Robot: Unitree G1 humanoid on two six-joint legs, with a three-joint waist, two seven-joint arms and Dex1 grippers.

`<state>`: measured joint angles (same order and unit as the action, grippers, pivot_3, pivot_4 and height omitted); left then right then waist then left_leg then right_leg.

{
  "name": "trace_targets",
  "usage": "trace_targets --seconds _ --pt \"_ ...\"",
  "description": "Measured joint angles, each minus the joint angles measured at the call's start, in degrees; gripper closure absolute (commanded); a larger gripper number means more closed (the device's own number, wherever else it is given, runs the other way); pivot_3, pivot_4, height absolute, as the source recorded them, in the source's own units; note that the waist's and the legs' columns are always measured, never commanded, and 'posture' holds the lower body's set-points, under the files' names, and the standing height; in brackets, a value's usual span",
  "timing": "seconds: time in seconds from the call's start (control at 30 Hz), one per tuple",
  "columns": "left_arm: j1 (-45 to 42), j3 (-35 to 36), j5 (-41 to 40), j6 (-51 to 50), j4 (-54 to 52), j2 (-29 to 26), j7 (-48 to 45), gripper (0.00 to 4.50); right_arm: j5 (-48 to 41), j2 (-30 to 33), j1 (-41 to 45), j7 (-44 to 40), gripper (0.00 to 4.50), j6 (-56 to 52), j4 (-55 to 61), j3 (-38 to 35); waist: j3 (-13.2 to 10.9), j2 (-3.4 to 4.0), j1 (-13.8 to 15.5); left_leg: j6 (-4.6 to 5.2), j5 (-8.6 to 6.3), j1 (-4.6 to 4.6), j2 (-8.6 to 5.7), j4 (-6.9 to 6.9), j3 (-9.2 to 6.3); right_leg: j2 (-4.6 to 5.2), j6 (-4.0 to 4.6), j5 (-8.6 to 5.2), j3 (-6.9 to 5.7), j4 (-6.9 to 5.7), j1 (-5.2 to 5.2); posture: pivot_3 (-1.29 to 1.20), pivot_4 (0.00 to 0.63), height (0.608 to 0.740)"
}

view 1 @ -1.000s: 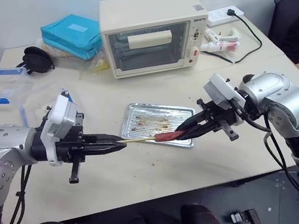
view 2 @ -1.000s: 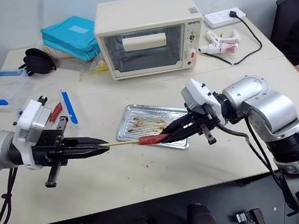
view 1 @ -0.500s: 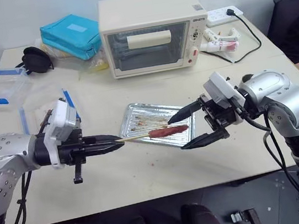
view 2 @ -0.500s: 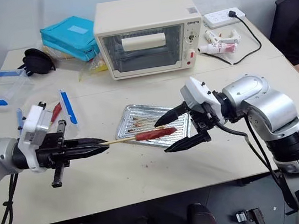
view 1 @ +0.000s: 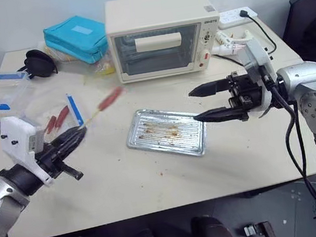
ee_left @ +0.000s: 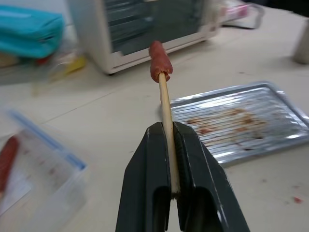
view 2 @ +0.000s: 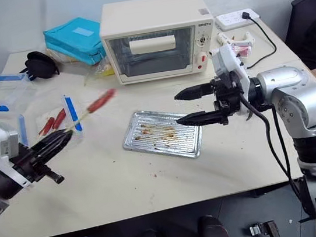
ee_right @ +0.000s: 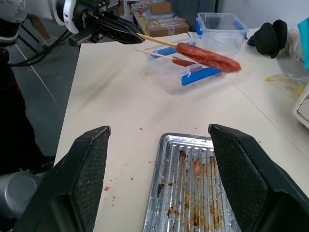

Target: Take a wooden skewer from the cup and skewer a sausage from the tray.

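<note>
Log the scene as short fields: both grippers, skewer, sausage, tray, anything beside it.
left gripper: shut on the thin pale wooden skewer
right gripper: open, holding nothing, above the tray's edge
small red-brown sausage: impaled on the skewer's tip, in the air
flat ribbed silver metal tray: grease-stained, no sausage on it
cream toaster oven: behind the tray, door closed
clear plastic box with blue clips: holds skewered sausages

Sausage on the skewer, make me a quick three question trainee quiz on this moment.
1. True or false: the sausage sits on the tip of the wooden skewer.
2. Which gripper holds the skewer? A) left gripper B) right gripper
3. Fill in: the tray holds only brown ____ stains.

Key: 1 true. 2 A; the right gripper's fingers stand open, above the tray's right end. 3 grease.
</note>
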<state>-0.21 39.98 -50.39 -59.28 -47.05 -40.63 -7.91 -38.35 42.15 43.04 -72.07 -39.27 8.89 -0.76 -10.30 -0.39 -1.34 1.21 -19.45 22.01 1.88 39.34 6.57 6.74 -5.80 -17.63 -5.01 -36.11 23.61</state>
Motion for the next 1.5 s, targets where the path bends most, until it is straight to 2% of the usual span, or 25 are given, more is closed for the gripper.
trace_targets --seconds 0.13,0.27,0.43,0.63,0.8,1.07,1.17,1.3,1.33,1.4,1.5 --pt "-5.3 3.6 2.4 -6.5 1.8 4.9 14.7 4.5 -2.5 -1.2 -0.5 2.9 1.12 -1.3 2.5 -0.7 0.1 -0.1 0.4 0.0 0.0 0.0 -0.02 0.04 0.0 -0.06 -0.01 0.0 -0.01 -0.04 0.0 0.0 0.15 0.74" --pt "-7.9 2.5 5.1 -9.5 5.5 6.5 19.6 4.5 -4.8 -1.6 -0.5 5.1 1.12 -2.8 4.2 -1.8 0.1 -0.1 1.0 0.0 0.0 0.0 -0.07 0.04 0.03 -0.08 0.0 0.0 -0.01 -0.04 0.01 0.0 0.15 0.74" --pt "-12.2 -0.2 7.6 -10.9 14.3 8.4 20.8 4.5 -6.7 -1.9 0.0 7.2 1.12 -3.7 6.5 -2.0 0.1 -0.18 1.4 0.0 0.0 0.01 -0.07 0.08 0.01 -0.09 0.0 0.0 -0.07 -0.06 0.01 0.0 0.15 0.74" --pt "-15.1 -5.0 9.5 -11.5 17.6 7.8 18.5 4.5 -9.6 -1.9 1.0 9.9 1.12 -5.2 8.3 -2.5 0.1 -0.19 1.3 0.0 0.0 0.02 -0.06 0.07 0.02 -0.09 0.0 0.0 -0.09 -0.06 0.02 0.0 0.15 0.74" --pt "-15.3 -6.8 10.9 -11.6 19.1 6.7 16.0 3.22 -10.5 -1.9 0.7 11.1 1.07 -5.7 9.2 -3.2 0.1 -0.19 1.3 0.0 0.0 0.02 -0.05 0.07 0.03 -0.09 0.0 0.0 -0.1 -0.06 0.03 0.0 0.15 0.74" --pt "-15.0 -6.1 11.1 -13.4 17.8 5.6 11.9 0.87 -9.3 -1.4 0.4 10.2 1.07 -4.6 8.4 -3.2 0.1 -0.19 1.2 0.0 0.0 0.02 -0.05 0.07 0.04 -0.08 0.0 0.0 -0.08 -0.05 0.03 0.0 0.15 0.74" --pt "-15.4 -3.8 8.8 -15.3 15.8 5.1 9.6 0.87 -7.2 0.1 0.4 8.3 1.07 -3.0 6.3 -3.0 0.1 -0.21 1.3 0.0 0.0 0.02 -0.06 0.07 0.03 -0.05 -0.01 0.0 -0.09 -0.03 0.02 0.0 0.15 0.74" --pt "-15.9 2.5 0.0 -17.4 11.8 -0.5 1.8 0.87 -3.1 1.4 0.6 5.0 1.07 0.6 0.3 -1.7 0.1 -0.24 1.1 0.0 0.0 0.04 -0.03 0.07 0.04 -0.06 0.0 0.0 -0.07 -0.03 0.05 0.0 0.15 0.74" --pt "-14.6 6.3 -5.5 -17.4 9.7 -4.3 -3.6 0.87 -1.5 2.6 0.7 3.3 1.07 1.9 -2.7 -1.5 0.1 -0.24 1.1 0.0 0.0 0.06 -0.02 0.06 0.04 -0.06 0.0 0.0 -0.07 0.01 0.05 0.0 0.15 0.74" --pt "-11.9 11.1 -10.9 -16.7 7.3 -8.1 -10.1 0.87 0.3 4.2 0.7 1.2 1.07 3.1 -5.4 -1.4 0.1 -0.22 1.1 -0.01 0.0 0.04 -0.05 -0.01 0.07 -0.04 0.0 0.0 -0.06 0.08 0.05 0.0 0.15 0.74" --pt "-2.9 19.2 -16.2 -15.5 5.8 -12.4 -21.9 0.87 2.5 7.1 -0.6 -2.5 1.07 4.8 -8.6 -1.2 0.1 -0.17 0.8 -0.01 0.0 0.04 0.0 -0.07 0.1 -0.1 0.03 -0.02 -0.08 0.14 0.08 0.0 0.15 0.74"
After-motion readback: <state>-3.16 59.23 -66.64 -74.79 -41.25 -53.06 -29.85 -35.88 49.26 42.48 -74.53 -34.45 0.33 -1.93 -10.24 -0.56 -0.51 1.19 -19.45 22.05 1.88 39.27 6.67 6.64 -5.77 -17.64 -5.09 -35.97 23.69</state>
